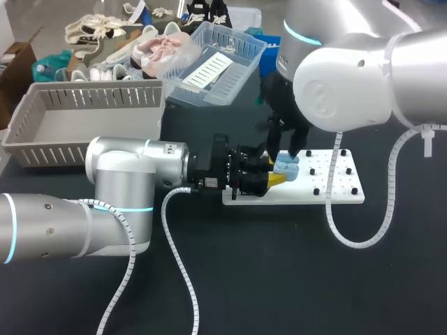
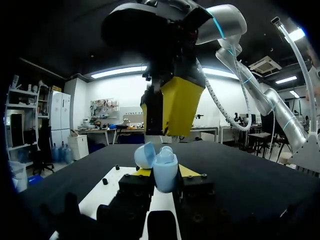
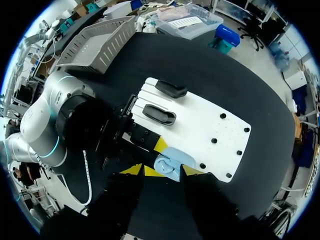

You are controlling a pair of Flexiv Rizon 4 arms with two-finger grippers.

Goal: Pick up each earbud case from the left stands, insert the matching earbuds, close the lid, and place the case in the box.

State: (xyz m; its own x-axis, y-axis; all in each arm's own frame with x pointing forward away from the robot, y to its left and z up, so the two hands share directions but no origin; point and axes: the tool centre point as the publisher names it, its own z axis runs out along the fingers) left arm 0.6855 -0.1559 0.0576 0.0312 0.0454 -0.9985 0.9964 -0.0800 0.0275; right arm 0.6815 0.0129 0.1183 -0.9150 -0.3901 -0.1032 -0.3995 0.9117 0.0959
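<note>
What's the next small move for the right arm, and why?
Probably draw the right pincer back to the right, away from the open blue case: the left pincer grips the case, an earbud seems seated, and the right pincer hangs open just above.

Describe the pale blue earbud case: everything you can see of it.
The earbud case is small, rounded and pale blue, smooth like plastic. Its lid is swung open to one side, and something pale shows in the mouth. It stands upright between the fingers of the left gripper, which press it from two sides, over the white board. The right gripper hangs open just above it.
</note>
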